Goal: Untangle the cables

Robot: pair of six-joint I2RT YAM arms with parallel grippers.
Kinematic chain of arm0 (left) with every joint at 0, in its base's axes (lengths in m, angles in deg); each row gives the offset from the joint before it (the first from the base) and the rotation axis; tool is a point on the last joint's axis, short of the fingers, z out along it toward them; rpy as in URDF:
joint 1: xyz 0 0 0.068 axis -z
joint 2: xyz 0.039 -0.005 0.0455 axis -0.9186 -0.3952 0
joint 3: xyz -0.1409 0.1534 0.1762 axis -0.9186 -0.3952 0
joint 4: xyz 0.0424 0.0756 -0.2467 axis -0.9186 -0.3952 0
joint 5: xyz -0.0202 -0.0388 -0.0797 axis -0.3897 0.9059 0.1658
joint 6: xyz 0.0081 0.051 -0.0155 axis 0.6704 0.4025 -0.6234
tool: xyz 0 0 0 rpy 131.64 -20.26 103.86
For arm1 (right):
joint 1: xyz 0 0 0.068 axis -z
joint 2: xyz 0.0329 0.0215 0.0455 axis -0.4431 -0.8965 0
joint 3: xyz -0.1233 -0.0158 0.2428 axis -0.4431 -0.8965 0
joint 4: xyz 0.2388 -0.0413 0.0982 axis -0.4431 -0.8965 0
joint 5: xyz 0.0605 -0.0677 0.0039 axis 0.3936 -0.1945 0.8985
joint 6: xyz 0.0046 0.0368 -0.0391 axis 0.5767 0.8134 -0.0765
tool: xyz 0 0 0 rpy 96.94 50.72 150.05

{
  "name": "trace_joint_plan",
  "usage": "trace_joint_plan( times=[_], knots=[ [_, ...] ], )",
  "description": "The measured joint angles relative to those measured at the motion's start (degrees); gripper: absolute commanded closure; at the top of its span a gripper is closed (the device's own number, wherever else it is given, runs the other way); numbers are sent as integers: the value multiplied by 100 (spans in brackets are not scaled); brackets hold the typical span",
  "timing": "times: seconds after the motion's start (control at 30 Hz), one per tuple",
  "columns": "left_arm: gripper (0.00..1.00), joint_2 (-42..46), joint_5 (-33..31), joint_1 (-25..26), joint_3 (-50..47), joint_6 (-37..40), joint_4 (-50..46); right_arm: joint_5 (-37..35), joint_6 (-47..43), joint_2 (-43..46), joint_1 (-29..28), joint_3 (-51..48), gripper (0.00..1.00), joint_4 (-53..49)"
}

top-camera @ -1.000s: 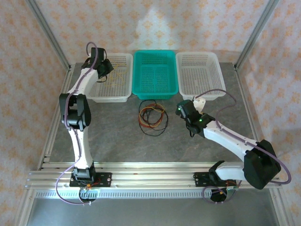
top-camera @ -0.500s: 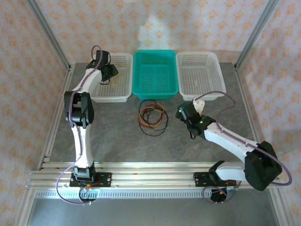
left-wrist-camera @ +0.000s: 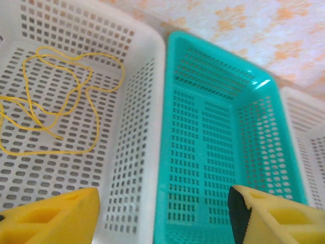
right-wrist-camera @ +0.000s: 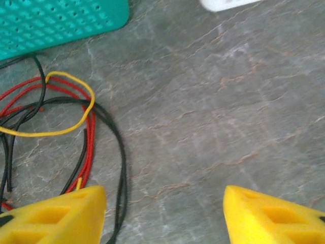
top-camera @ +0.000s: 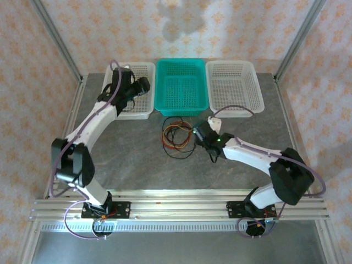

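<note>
Grey marbled tabletop (top-camera: 132,165), mesh baskets along the back. One thin yellow wire loop (left-wrist-camera: 48,101) already sits alone in the left white plastic basket (left-wrist-camera: 137,101), so I'd call that one sorted. The knot of red, black and yellow cables (top-camera: 177,137) is left, lying on the table just in front of the teal plastic basket (top-camera: 182,88). Since a second ago my right gripper (right-wrist-camera: 165,213) has slid up beside the knot and my left gripper (left-wrist-camera: 162,218) has swung toward the teal basket. Both are partly open, holding nothing.
</note>
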Motion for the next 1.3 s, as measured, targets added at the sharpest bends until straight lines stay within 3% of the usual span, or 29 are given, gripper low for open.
trace_joint_plan(
  times=[0.37, 0.67, 0.87, 1.3],
  knots=[
    [32, 2173, -492, 828, -2758, 103, 964, 70, 756, -1091, -267, 761, 68, -411],
    [31, 3862, -662, 916, -4240, -114, 1329, 363, 1495, -1473, -623, 1025, 67, -807],
    [31, 4223, -680, 1032, -4583, -107, 1351, 374, 1860, -1749, -789, 1209, 65, -960],
    [31, 4170, -678, 1032, -4669, -107, 1467, 352, 2085, -1998, -789, 1211, 65, -1051]
  ],
)
